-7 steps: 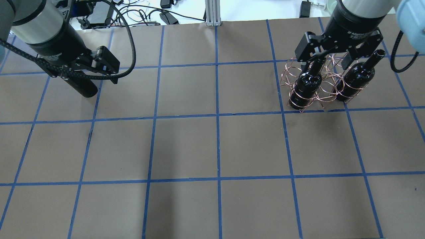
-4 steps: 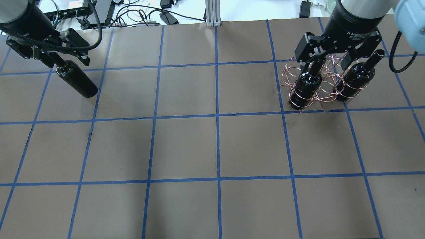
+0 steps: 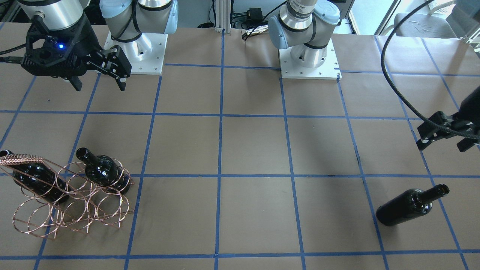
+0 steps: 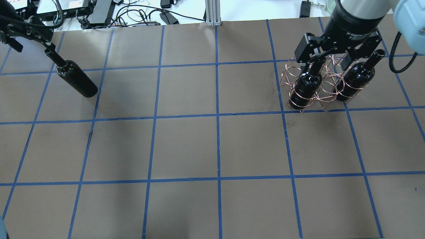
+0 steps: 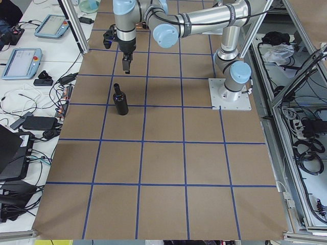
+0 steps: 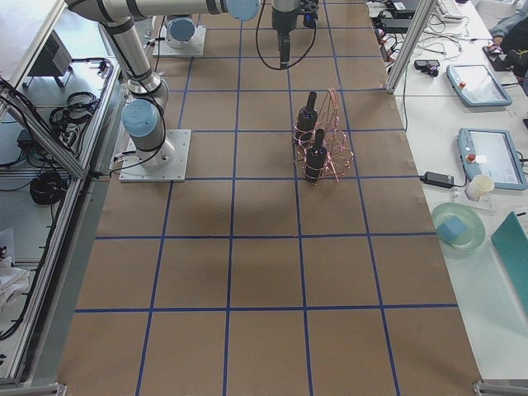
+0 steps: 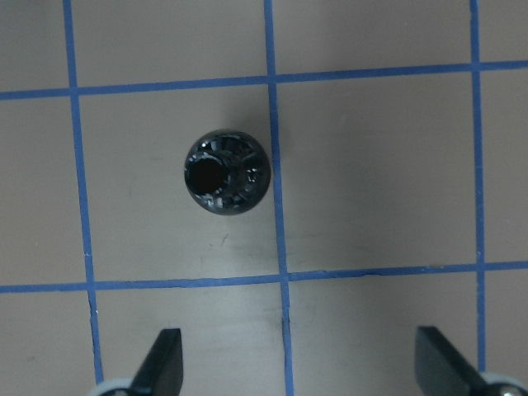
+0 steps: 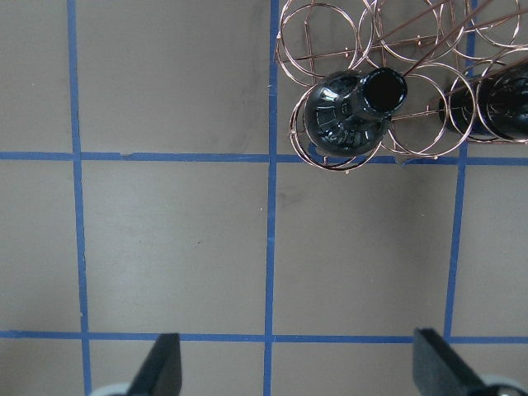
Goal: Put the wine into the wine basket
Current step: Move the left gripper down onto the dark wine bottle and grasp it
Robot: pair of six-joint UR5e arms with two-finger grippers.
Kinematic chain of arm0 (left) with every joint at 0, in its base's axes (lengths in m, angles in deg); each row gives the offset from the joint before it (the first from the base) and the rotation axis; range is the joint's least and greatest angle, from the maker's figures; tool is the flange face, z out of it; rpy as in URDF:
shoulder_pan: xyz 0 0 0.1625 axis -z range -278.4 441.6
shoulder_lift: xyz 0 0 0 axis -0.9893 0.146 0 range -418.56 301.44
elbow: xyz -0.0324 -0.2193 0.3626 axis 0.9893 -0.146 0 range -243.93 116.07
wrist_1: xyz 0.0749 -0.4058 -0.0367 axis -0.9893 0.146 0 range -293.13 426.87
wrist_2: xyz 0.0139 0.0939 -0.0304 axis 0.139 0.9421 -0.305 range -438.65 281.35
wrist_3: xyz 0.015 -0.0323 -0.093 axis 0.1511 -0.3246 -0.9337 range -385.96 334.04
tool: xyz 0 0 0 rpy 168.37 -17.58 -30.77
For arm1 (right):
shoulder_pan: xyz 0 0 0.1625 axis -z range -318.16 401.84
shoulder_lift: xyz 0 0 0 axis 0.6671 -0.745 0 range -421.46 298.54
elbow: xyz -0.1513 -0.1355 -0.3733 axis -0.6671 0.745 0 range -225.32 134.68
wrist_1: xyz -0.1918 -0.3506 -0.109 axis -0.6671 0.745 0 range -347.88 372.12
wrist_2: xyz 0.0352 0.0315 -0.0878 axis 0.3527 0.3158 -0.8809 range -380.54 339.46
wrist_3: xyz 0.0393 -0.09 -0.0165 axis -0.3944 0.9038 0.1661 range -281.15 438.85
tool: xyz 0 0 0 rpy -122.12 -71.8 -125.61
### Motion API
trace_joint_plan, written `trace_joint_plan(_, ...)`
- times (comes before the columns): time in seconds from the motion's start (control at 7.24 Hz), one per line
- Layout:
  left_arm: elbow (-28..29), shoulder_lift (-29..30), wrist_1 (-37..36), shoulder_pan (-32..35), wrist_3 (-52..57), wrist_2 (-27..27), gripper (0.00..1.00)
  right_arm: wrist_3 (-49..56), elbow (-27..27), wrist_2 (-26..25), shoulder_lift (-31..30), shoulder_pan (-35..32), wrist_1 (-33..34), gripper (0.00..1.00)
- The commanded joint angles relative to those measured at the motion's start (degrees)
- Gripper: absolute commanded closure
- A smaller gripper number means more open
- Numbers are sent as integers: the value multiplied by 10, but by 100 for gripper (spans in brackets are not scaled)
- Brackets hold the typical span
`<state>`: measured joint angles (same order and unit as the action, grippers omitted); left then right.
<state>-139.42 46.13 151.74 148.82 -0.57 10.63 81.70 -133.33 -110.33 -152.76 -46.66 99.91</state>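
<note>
The wine is a dark glass bottle with no label. It stands upright and free on the table's left side, and also shows in the front view and the left wrist view. My left gripper is open and empty. It hangs above and beside the bottle's mouth without touching it. The wine basket is a copper wire rack at the far right. My right gripper is open and empty above the rack.
Two other dark bottles stand in rings of the rack, with several rings open between and beside them. The brown table has a blue tape grid. Cables and boxes lie beyond its far edge.
My left gripper has drawn away from over the wine bottle toward the far-left corner. This has uncovered the bottle's neck. The bottle has stayed put. The right arm has not moved.
</note>
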Motion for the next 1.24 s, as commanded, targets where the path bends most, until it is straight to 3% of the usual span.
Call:
trace_joint_plan(0.0,24,61,-61,-8,9,-3,0,-1,-1,1,0,0,1,0)
trace_joint_plan(0.41,35,102,-72,-8,9,-11,2,0,-1,1,-1,0,1,0)
trace_joint_plan(0.83,35,118,-72,-8,9,-9,17,-1,-1,0,-3,0,5,0)
trace_joint_plan(1.1,34,122,-68,-8,10,-9,36,0,-1,0,-3,0,5,0)
